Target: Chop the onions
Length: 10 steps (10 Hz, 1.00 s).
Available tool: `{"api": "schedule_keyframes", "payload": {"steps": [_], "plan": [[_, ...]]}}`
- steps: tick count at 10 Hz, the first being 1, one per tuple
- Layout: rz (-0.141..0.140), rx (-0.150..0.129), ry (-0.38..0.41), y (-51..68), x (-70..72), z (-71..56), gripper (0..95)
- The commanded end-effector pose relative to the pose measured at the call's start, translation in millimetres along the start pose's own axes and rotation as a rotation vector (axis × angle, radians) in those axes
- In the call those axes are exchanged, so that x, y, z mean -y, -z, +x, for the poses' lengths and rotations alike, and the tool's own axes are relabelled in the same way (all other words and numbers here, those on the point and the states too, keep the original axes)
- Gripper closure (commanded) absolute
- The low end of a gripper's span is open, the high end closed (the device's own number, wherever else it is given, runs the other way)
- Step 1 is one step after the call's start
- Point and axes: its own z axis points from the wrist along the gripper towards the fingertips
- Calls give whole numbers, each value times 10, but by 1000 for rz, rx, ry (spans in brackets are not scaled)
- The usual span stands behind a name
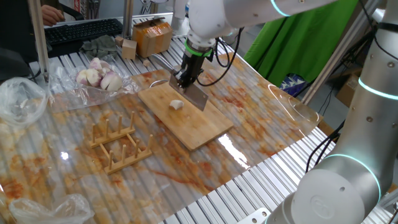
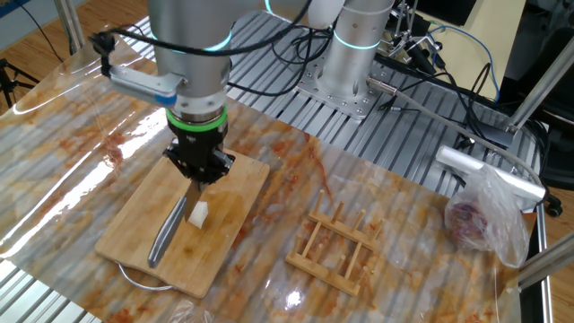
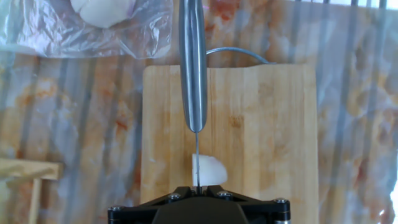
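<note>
Your pincer is clenched on the knife, holding it by the blade end so that the steel handle points away from the wrist, low over the cutting board. In the hand view the thin blade edge runs down the middle of the picture and meets the onion chunk, which sits on the board right beside the blade, close under the fingers. You see only this one pale chunk on the wood, near the board's middle. Beside the board, a wooden rack stands on the stained table cover. Farther back, whole bulbs lie on a clear plastic bag, well apart from the board.
</note>
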Motion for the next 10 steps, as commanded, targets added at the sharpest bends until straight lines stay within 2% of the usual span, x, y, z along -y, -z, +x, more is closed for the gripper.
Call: {"api": "schedule_keyframes", "payload": {"steps": [1, 10], "plan": [[-1, 1, 5, -71, -1, -14, 950], [1, -1, 5, -168, 1, -7, 950]]}}
